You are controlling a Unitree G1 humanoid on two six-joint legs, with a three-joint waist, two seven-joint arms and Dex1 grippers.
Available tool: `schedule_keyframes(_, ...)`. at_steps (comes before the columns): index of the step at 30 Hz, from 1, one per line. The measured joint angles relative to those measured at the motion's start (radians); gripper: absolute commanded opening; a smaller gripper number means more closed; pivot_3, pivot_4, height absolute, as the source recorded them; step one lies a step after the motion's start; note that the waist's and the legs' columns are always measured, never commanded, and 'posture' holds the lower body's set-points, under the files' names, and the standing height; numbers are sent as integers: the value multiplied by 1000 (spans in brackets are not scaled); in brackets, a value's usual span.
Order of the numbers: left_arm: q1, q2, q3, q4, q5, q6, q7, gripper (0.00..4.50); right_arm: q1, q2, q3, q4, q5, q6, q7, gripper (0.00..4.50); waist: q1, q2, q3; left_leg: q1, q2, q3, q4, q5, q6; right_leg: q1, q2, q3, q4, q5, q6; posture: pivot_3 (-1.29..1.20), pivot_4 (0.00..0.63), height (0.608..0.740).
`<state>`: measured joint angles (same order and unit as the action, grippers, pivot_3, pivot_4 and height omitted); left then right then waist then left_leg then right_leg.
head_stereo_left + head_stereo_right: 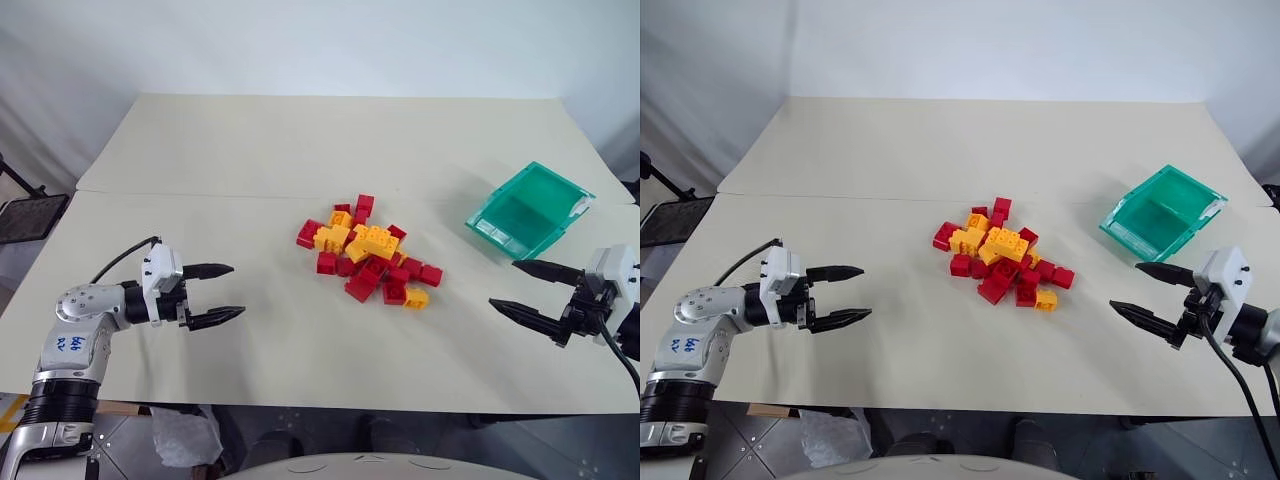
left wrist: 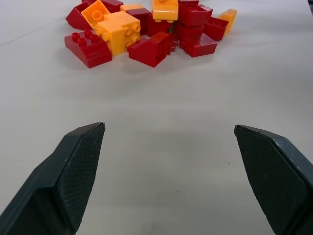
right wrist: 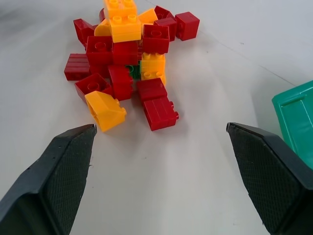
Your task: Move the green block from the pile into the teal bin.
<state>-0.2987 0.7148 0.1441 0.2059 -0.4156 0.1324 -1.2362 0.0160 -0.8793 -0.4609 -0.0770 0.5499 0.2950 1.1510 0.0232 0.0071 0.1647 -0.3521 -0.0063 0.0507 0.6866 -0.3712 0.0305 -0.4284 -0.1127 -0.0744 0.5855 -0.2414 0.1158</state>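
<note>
The pile (image 1: 365, 250) of red and yellow studded bricks lies at the middle of the cream table. The green block (image 3: 132, 72) is mostly buried in it, a small patch peeking out between red and yellow bricks in the right wrist view. The teal bin (image 1: 495, 230), translucent and tilted, sits to the right of the pile with nothing visible inside. My left gripper (image 1: 237, 290) hovers open to the left of the pile, pointing at it. Open as well, my right gripper (image 1: 503, 283) hangs right of the pile, just in front of the bin. Both hold nothing.
The table (image 1: 300, 150) is two cream boards joined by a seam behind the pile. A black stand (image 1: 30, 215) sits off the left edge. Bare table lies between each gripper and the pile.
</note>
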Motion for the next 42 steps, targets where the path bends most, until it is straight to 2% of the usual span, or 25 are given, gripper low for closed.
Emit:
schedule_keyframes(7, -11, 0, 1, -17, -10, 110, 56, 4500, -11, 0, 21, 0, -1, 11, -8, 4464, 0, 0, 0, 0, 0, 0, 1, 0, 0, 0, 0, 0, 1, 0, 0, 0, 150, 740)
schedule_keyframes(14, -11, 0, 1, -51, -12, 96, 67, 4500, -14, -8, 35, -22, -33, 48, -77, 4464, -1, 0, 0, 0, 0, 0, 2, 0, 0, 0, -1, 0, 1, 0, 0, 0, 150, 740)
schedule_keyframes(15, -13, -2, 1, -53, -12, 89, 70, 4500, -15, -7, 40, -36, -37, 50, -90, 4072, 0, 0, 0, 0, 0, 0, 2, 0, 0, 0, -1, 0, 2, 0, 0, 0, 150, 740)
schedule_keyframes(17, -25, -8, 1, -54, -12, 84, 77, 4500, -25, -7, 48, -83, -34, 76, -128, 3563, 0, 0, 0, 0, 0, 0, 3, 0, 0, 0, -2, 0, 2, 0, 0, 0, 150, 740)
schedule_keyframes(23, -64, -22, 3, -45, -31, 64, 52, 4500, -43, 2, 79, -320, 54, 268, -259, 1408, 0, 0, 0, -1, 1, -1, 6, -1, -1, 0, -3, 0, 3, 0, 0, 0, 150, 740)
schedule_keyframes(27, -102, -81, 12, -6, -45, -38, 16, 4500, -125, 64, 191, -486, 122, 428, -408, 14, -1, -1, 0, -1, 2, -2, 8, -1, -2, 0, -4, 0, 4, 0, 0, 0, 150, 740)
schedule_keyframes(30, -130, -107, 16, 12, -73, -86, -35, 4500, -216, 139, 321, -564, 126, 520, -530, 14, -2, -1, 1, -2, 2, -2, 10, -1, -2, -1, -3, 0, 4, 0, 0, 0, 150, 740)
schedule_keyframes(34, -136, -113, 21, 37, -89, -95, -66, 4500, -312, 223, 429, -575, 108, 604, -648, 14, -4, -1, 1, -3, 1, -2, 10, -2, -1, -1, -2, 0, 4, 0, 0, 0, 150, 740)
schedule_keyframes(39, -134, -117, 20, 44, -89, -101, -86, 4500, -394, 335, 578, -556, 83, 696, -735, 14, -8, -1, 1, -5, 1, -2, 11, -2, 0, -2, 0, -2, 5, 0, 0, 0, 150, 740)
schedule_keyframes(42, -134, -117, 21, 47, -88, -104, -89, 4500, -444, 434, 672, -469, 56, 734, -766, 14, -15, -1, 1, -5, 0, -2, 12, -2, 1, -2, 0, -2, 5, 0, 0, 0, 150, 740)
